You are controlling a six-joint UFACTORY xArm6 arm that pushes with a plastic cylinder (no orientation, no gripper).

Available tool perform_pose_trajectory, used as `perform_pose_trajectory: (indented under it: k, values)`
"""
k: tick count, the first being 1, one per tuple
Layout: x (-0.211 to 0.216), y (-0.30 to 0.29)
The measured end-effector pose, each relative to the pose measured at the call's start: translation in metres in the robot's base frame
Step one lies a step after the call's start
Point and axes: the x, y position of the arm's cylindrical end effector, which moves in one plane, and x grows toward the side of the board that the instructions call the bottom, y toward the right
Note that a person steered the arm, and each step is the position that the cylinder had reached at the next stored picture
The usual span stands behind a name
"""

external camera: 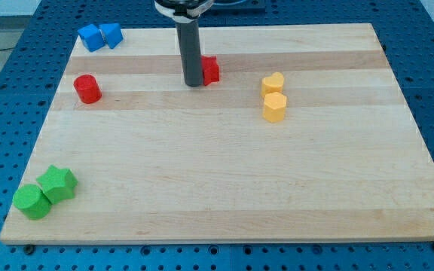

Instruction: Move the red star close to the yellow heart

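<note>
Near the bench [224,196] top centre, my tip [193,83] touches the red star's [211,69] left side; star partly hidden, probably. No claw fitted, nothing held. Risk: off-centre push spins star away, missing the yellow heart [273,82] or knocking the yellow block [275,107] beneath.

Pale wooden board [224,181], smooth and matt, with faint lengthwise bands of grain, resting on a blue metal-looking table [6,90] dotted with holes. Matt, smooth, plastic-looking blocks on it: red star [211,69], red cylinder [87,89], yellow heart [273,82], yellow block [275,107], two blue blocks [101,36], green star [57,184], green cylinder [32,202]. Dark grey rod [190,49], smooth, faintly sheened.
</note>
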Motion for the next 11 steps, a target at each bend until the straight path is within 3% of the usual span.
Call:
perform_pose_trajectory:
  k: [4,11]
  values:
    - [-0.046,-0.011]
    - [-0.014,0.077]
